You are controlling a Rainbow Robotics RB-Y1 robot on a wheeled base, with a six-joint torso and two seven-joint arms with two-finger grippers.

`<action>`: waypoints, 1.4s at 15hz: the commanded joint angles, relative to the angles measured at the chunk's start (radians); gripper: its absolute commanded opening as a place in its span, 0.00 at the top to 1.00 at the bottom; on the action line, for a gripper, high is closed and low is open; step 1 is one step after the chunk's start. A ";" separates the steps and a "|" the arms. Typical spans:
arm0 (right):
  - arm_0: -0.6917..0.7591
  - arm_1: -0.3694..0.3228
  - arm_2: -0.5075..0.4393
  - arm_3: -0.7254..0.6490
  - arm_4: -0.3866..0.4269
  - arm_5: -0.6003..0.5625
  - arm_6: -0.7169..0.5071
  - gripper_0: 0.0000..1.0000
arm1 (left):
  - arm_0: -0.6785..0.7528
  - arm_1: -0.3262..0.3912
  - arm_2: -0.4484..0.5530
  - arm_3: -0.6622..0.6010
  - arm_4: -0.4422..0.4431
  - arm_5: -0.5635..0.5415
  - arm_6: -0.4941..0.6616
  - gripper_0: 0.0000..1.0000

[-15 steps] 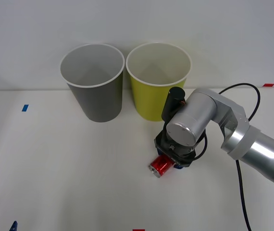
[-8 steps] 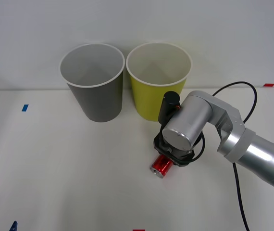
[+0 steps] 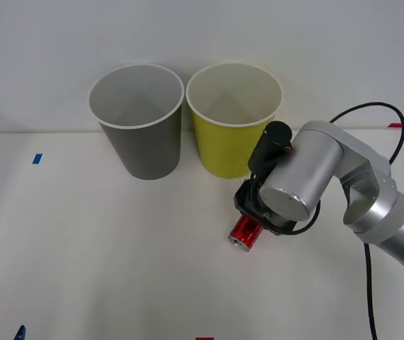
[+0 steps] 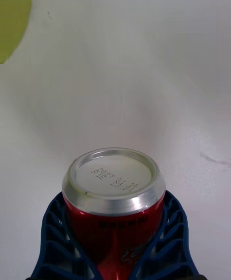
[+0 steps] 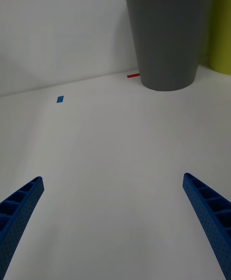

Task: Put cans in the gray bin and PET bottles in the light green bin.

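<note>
The right gripper (image 3: 253, 225) sits low over the white table (image 3: 103, 262) in the front view, just in front of the light green bin (image 3: 233, 120), with the red can (image 3: 245, 232) sticking out from under it toward the near-left; the gray bin (image 3: 138, 120) stands beside the green one, to its left, rims almost touching. In the right wrist view, the blue ribbed fingers (image 4: 53, 241) pinch the can (image 4: 114, 198) on both flanks, its silver end facing outward and a slice of green bin (image 4: 12, 15) at the corner. In the left wrist view, the left gripper (image 5: 115, 222) hangs spread wide above bare table, the gray bin (image 5: 168, 34) well ahead.
</note>
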 commanded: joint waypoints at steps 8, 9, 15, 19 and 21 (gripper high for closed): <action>0.337 -0.026 -0.423 -0.426 0.098 0.015 0.398 1.00 | 0.000 0.000 0.000 0.000 0.000 0.000 0.000 0.00; 0.363 -0.016 -0.456 -0.469 0.101 0.015 0.432 1.00 | 0.000 0.000 0.000 0.000 0.000 0.000 0.000 0.00; 0.421 0.087 -0.577 -0.626 0.169 -0.034 0.817 1.00 | 0.000 0.000 0.000 0.000 0.000 0.000 0.000 0.00; 0.423 0.144 -0.611 -0.629 0.192 -0.143 1.045 1.00 | 0.000 0.000 0.000 0.000 0.000 0.000 0.000 0.00; 0.423 0.167 -0.630 -0.635 0.192 -0.182 1.162 1.00 | 0.000 0.000 0.000 0.000 0.000 0.000 0.000 0.00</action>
